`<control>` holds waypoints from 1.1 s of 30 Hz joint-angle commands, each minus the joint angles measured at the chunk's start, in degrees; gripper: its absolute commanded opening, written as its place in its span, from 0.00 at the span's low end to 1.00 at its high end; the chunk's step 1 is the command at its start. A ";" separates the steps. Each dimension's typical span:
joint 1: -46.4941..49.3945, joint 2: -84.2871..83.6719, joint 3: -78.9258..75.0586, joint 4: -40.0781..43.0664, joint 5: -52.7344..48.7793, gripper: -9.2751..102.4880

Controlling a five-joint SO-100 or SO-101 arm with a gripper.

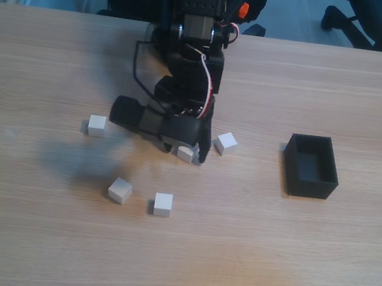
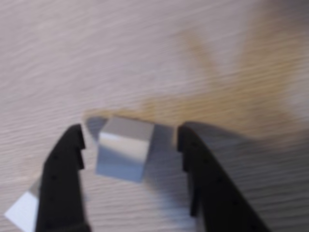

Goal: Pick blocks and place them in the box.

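End effector (image 2: 130,145) hanging spread around one block (image 2: 123,150) on the table (image 1: 244,266), fingers (image 2: 63,164) not yet touching, the right gap looking wider. Centring first, then closing squarely on flat faces, probably avoiding a twist. Keeping clear of the neighbouring block (image 1: 225,142). Lifting straight before carrying to the box (image 1: 310,166), sitting well apart in the fixed view.

5 white blocks (image 1: 163,203), 1 blk box (image 1: 311,166)
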 commanded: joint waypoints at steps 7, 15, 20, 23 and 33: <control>0.00 0.70 -0.44 0.97 -1.49 0.22; -1.67 2.46 -0.53 5.80 -1.32 0.14; -2.72 2.99 -2.20 8.26 -0.97 0.08; -3.69 4.39 -3.96 10.63 -1.23 0.08; -20.21 13.01 -14.15 21.36 1.14 0.08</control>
